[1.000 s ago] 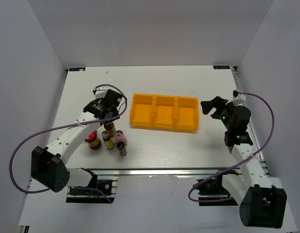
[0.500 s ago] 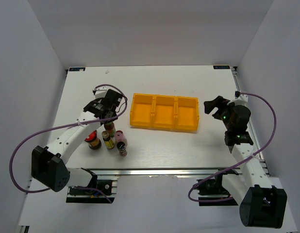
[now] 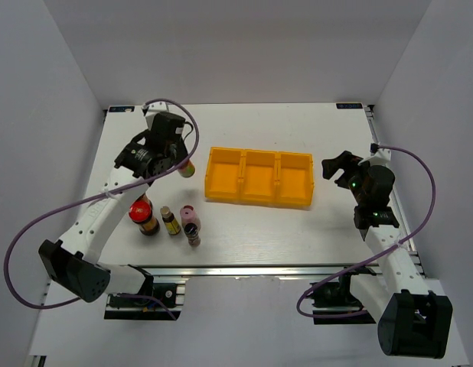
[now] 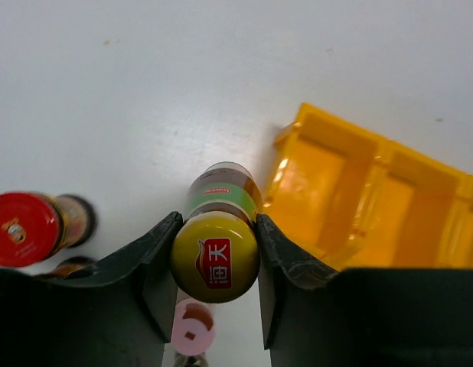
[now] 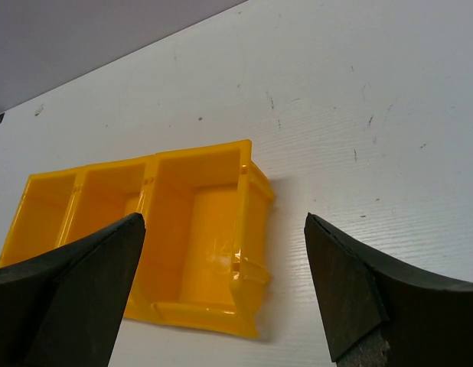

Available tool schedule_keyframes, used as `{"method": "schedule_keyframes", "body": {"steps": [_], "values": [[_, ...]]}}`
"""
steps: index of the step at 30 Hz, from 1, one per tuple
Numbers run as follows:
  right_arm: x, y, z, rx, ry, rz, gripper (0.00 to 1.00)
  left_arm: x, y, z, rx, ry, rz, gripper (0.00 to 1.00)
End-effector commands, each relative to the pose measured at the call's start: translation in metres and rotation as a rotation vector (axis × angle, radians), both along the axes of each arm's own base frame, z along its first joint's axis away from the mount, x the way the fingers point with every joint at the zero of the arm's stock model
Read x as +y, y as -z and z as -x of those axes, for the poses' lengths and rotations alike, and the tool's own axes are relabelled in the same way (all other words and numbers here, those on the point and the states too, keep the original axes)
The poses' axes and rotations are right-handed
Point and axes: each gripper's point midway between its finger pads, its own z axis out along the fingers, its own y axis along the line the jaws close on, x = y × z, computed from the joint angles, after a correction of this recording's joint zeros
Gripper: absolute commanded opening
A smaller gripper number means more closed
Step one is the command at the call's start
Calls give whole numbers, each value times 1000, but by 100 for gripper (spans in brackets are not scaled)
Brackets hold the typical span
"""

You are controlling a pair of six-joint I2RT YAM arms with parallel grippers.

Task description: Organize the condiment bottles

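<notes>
Gripping a yellow-capped bottle (image 4: 215,258), left fingers (image 4: 156,275) hover beside the tray (image 4: 322,174).

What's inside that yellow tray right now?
Nothing: all three compartments of the tray show bare yellow floors from above. Only slivers behind the walls are hidden.

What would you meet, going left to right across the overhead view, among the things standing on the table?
Red-capped bottle → standing yellow-capped bottle → pink-capped bottle → yellow tray. The held yellow-capped bottle, gripped in the left end effector, is off the table, so left out.
</notes>
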Motion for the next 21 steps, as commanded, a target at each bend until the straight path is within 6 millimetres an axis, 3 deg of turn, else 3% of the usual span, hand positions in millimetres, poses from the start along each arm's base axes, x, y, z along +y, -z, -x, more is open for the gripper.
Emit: {"method": "schedule_keyframes", "body": {"steps": [1, 6, 9, 12, 15, 21], "values": [[-3, -26, -7, -62, 22, 3, 89, -31, -74, -26, -218, 136, 105, 0], [-6, -26, -7, -58, 37, 9, 89, -77, -93, -58, -234, 271, 95, 0], [-10, -26, -7, -56, 57, 18, 89, -93, -94, -69, -225, 300, 82, 0], [-13, -25, -7, -54, 72, 22, 89, -107, -84, -80, -197, 325, 59, 0], [-15, -23, -8, -47, 82, 26, 89, -120, -58, -90, -147, 342, 50, 0], [-15, -23, -7, -43, 80, 35, 89, -130, -29, -114, -93, 298, 10, 0]]}}
